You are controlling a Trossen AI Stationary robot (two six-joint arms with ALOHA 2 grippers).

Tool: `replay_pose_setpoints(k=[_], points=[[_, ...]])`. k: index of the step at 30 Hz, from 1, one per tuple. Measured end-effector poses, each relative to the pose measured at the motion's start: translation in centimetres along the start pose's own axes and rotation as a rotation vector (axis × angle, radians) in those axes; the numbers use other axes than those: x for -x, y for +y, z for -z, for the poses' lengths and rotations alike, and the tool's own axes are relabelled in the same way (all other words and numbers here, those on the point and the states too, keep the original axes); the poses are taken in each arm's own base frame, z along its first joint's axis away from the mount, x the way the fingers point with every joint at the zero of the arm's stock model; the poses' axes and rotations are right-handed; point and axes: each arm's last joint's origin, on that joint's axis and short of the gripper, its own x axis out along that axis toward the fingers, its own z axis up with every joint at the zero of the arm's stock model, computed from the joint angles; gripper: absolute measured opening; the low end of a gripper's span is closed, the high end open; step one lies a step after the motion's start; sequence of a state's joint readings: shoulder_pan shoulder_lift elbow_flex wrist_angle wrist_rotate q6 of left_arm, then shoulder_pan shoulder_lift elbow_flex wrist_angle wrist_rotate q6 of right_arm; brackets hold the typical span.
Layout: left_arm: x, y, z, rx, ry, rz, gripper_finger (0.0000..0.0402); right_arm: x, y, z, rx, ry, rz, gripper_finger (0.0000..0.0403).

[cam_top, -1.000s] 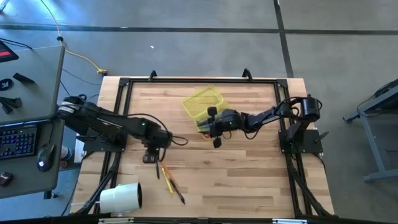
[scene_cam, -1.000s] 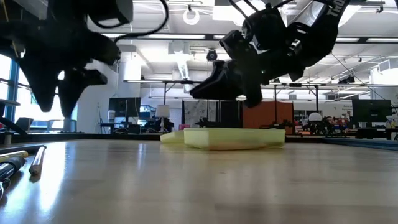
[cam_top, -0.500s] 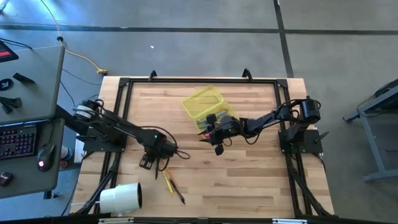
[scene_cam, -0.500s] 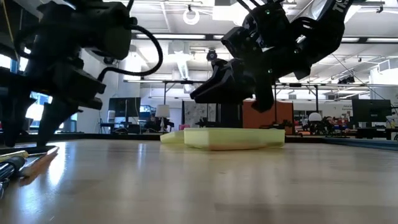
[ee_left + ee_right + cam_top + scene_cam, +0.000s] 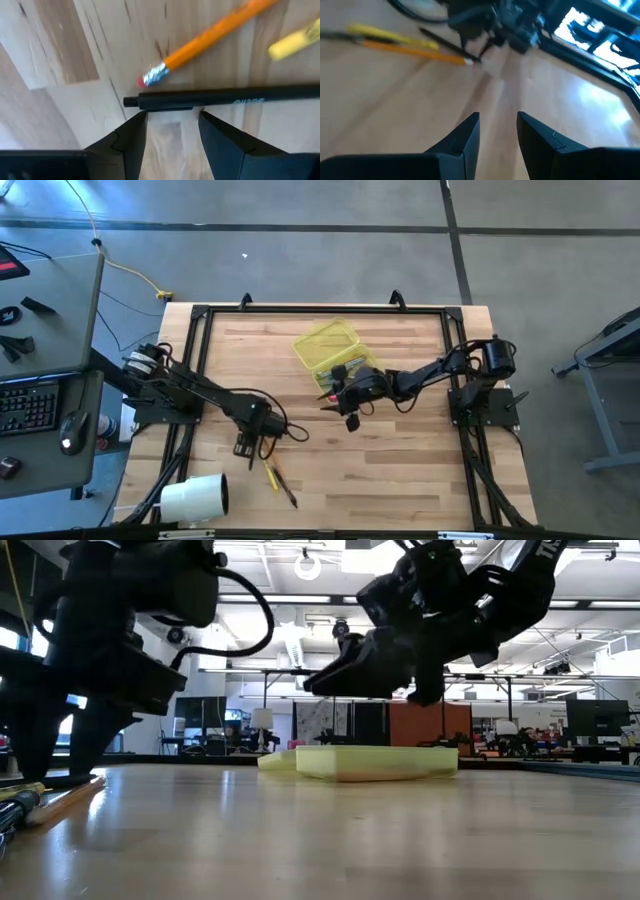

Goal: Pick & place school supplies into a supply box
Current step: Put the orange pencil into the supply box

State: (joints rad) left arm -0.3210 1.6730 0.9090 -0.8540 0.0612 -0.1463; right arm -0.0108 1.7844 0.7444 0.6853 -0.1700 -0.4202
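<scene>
A black pen [image 5: 225,97], an orange pencil [image 5: 210,35] and a yellow pen [image 5: 295,42] lie flat on the wooden table near its front left [image 5: 275,475]. My left gripper [image 5: 172,116] points straight down, open, with its fingertips low over the black pen's end; I cannot tell whether they touch it. The yellow-green supply box [image 5: 326,343] lies open at the middle of the table's far half. My right gripper [image 5: 333,400] hovers at the box's near edge, open, with nothing between its fingers [image 5: 498,117].
A big white roll [image 5: 195,498] lies at the near left corner. A black frame [image 5: 195,320] runs around the tabletop. Bare wood lies between the pens and the box. The low view shows the box [image 5: 375,762] beyond my right gripper [image 5: 325,683].
My left gripper has come down and toward the table's near edge, and now stands low over the pens. My right gripper has shifted a little toward the table's near edge, away from the box, staying above the table. The orange pencil has shifted a little; the box has not moved.
</scene>
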Motion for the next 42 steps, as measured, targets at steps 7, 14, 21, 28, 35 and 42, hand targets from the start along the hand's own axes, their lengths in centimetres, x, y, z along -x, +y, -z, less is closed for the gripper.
replay_pose_setpoints(k=[7,14,21,28,35,42], points=[[0.3,-0.2,-1.1,0.003,-0.107,0.007,0.0214,-0.2,1.4,-1.0,-0.019,-0.078,-0.09,0.0114],[1.3,-0.4,-3.9,-0.027,-0.389,-0.053,0.0214,-0.3,2.4,-1.6,-0.006,-0.099,-0.105,0.0114],[2.3,-0.5,-5.7,-0.177,-0.598,-0.119,0.0214,-0.4,5.2,-2.5,-0.014,-0.127,-0.253,0.0114],[3.3,-0.1,-6.2,-0.145,-0.613,-0.311,0.0214,-0.6,7.2,-3.5,0.044,-0.116,-0.22,0.0114],[5.3,0.2,-6.1,-0.054,-0.503,-0.423,0.0214,-1.5,4.7,-5.0,-0.038,-0.107,-0.184,0.0114],[9.2,0.3,-2.7,-0.058,-0.04,-0.418,0.0214,-2.4,4.4,-5.0,-0.045,-0.09,-0.196,0.0114]])
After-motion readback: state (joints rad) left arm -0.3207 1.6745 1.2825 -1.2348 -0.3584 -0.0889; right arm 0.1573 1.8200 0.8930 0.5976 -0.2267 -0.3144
